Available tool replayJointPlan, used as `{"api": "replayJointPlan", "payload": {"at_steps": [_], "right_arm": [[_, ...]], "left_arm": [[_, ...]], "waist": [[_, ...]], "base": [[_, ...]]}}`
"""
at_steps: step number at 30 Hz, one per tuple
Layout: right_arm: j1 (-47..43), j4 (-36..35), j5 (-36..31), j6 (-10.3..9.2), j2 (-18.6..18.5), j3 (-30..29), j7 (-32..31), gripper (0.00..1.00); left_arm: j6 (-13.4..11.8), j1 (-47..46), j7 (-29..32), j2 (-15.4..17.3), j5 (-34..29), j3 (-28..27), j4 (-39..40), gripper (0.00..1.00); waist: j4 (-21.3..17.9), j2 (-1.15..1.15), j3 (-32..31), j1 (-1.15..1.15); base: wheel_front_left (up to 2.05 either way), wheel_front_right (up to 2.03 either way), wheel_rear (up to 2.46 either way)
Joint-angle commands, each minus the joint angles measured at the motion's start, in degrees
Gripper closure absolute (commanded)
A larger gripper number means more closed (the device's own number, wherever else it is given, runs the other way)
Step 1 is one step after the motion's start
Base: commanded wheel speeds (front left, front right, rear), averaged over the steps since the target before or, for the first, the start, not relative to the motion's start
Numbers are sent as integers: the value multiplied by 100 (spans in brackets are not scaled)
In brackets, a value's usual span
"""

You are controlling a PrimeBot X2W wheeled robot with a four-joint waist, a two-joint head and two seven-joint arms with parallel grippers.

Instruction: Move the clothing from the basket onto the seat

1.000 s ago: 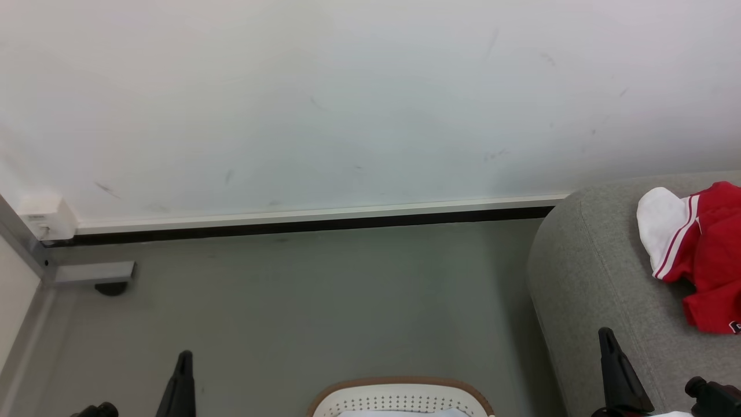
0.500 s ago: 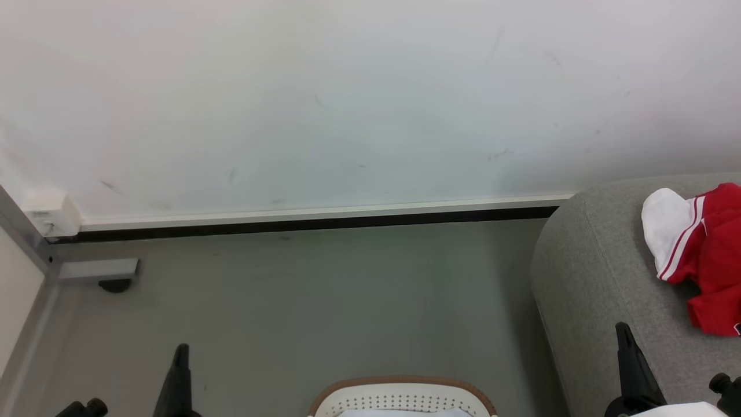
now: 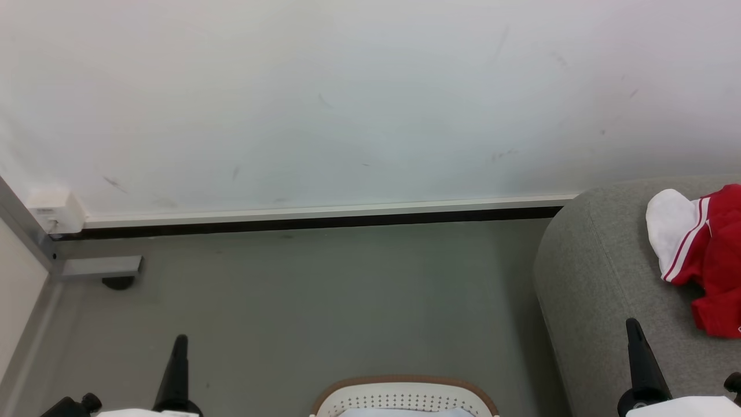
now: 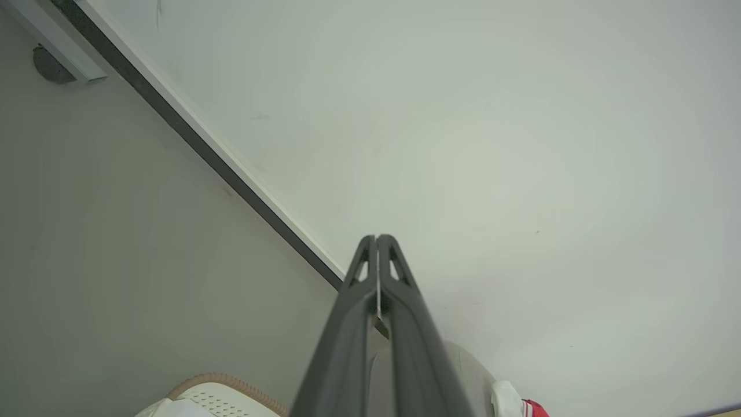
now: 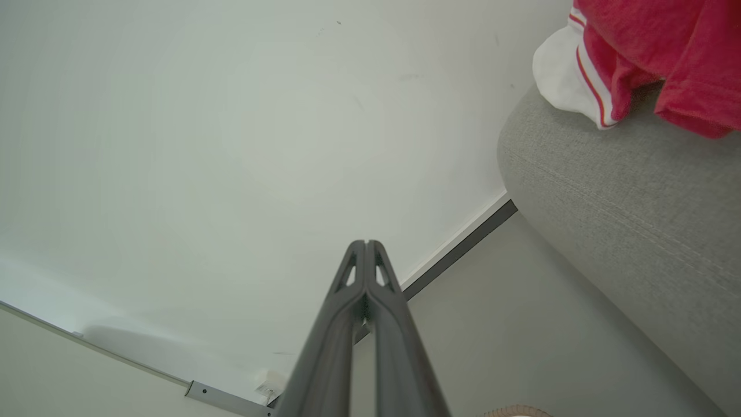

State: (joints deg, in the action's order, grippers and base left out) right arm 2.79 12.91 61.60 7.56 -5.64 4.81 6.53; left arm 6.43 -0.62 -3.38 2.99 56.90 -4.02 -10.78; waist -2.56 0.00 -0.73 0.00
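Note:
The red and white clothing (image 3: 703, 255) lies on the grey seat (image 3: 590, 289) at the right edge of the head view; it also shows as the clothing (image 5: 648, 52) on the seat (image 5: 625, 191) in the right wrist view. The white basket (image 3: 403, 397) with its tan rim peeks up at the bottom centre, and its rim (image 4: 231, 385) shows in the left wrist view. My left gripper (image 3: 180, 341) stands shut at the lower left, left of the basket. My right gripper (image 3: 633, 324) stands shut over the seat's front part. Both hold nothing, fingers together in the wrist views (image 4: 377, 238) (image 5: 366, 244).
A white wall (image 3: 347, 104) with a dark baseboard (image 3: 301, 223) runs across the back. A metal frame foot (image 3: 101, 269) and a white box (image 3: 55, 211) sit at the left. Grey floor (image 3: 324, 301) lies between wall, basket and seat.
The head camera has shifted a little, so everything sits slightly further right. Both grippers stay shut; the left has barely shifted, the right has moved slightly right.

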Motion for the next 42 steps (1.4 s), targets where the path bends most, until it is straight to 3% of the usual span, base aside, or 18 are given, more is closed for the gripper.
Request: {"api": "replayJointPlan", "payload": {"at_steps": [1,42], "right_arm": [[143,-40,241,-6,-75,-50,-42,100],[317,42,2481,-10,-267,-222,-430,100]], "left_arm": [[-22,-135,69,29,231,-45,34,100],[-58,-431,659,9,2319,-194,-83,100]], "waist": [[7,0,2,0],[145,0,39,0]], "base": [[0,0,0],[0,0,0]]}}
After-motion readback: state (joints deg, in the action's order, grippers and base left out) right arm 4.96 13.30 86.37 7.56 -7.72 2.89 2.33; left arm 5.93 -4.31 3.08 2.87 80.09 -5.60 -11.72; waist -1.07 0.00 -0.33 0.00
